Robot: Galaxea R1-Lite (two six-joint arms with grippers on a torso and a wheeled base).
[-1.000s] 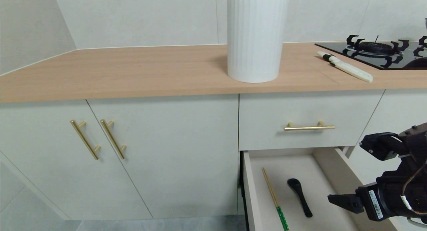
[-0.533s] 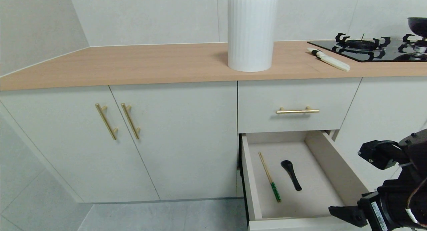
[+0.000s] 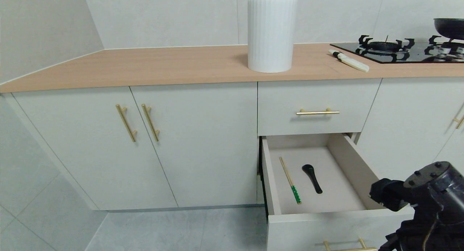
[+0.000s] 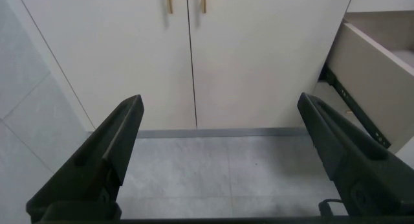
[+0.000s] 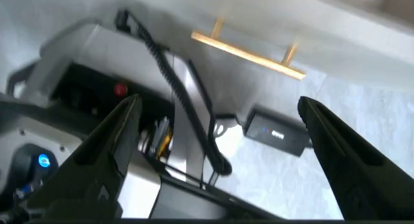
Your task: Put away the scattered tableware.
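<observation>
Open drawer point(image 3: 270, 178): one spoon point(image 3: 312, 178), two chopsticks point(image 3: 289, 179)

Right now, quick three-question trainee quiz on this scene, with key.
1. True or false: the top drawer is pulled out.
2. What lies beside the chopsticks in the open lower drawer? A) fork B) black spoon C) plate
3. Which utensil lies on the countertop, near the stove?
Key: 1 false, it is shut; the lower one is open. 2 B. 3 the knife.
</observation>
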